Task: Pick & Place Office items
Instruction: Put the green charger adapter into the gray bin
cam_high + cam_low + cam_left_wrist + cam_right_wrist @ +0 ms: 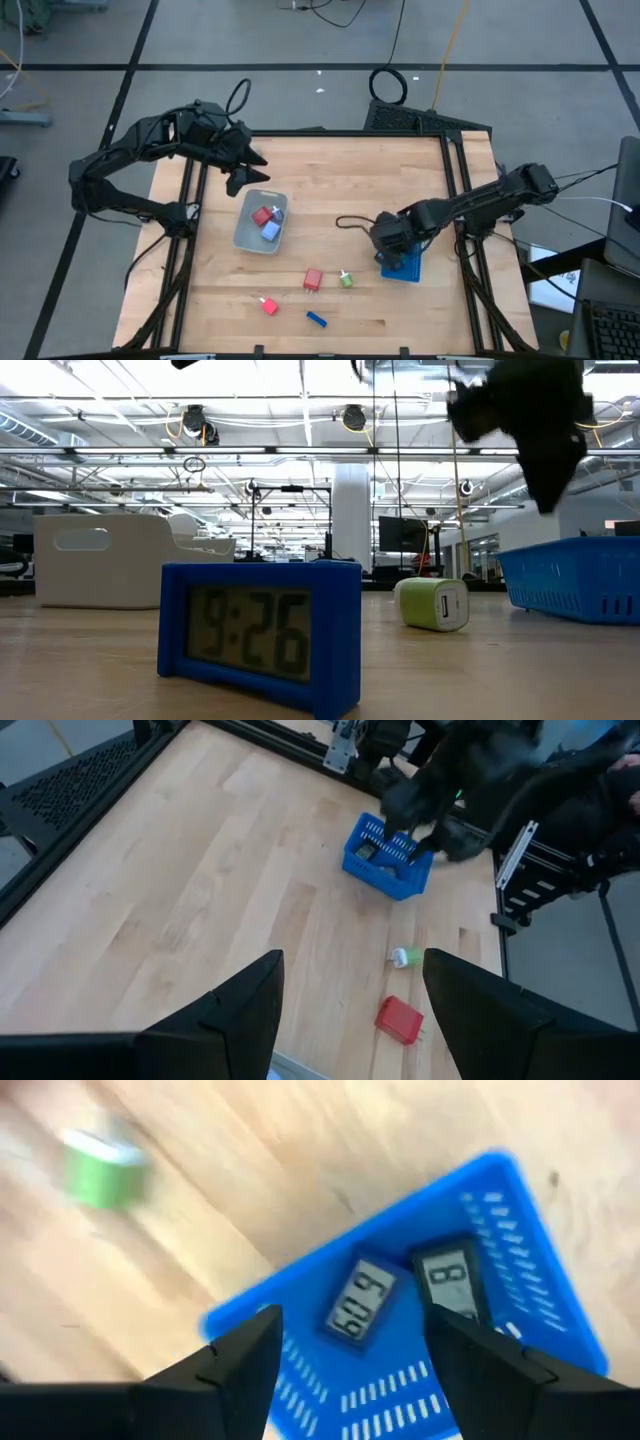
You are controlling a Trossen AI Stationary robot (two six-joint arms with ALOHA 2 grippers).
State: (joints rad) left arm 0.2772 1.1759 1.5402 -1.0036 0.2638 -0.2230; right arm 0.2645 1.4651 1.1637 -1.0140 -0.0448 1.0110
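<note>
Fingers of your right gripper (pixel 345 1355) are spread, holding nothing, above the blue basket (pixel 403 266) at 3 o'clock; left gripper (pixel 350 1010) fingers spread too.

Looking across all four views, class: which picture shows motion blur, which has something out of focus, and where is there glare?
Right wrist view: the green item and the wood are smeared by motion, while the blue tray stays fairly sharp. Low view: the dark arm up close is soft, and bright ceiling lights wash out the top. High view: even light, sharp.
</note>
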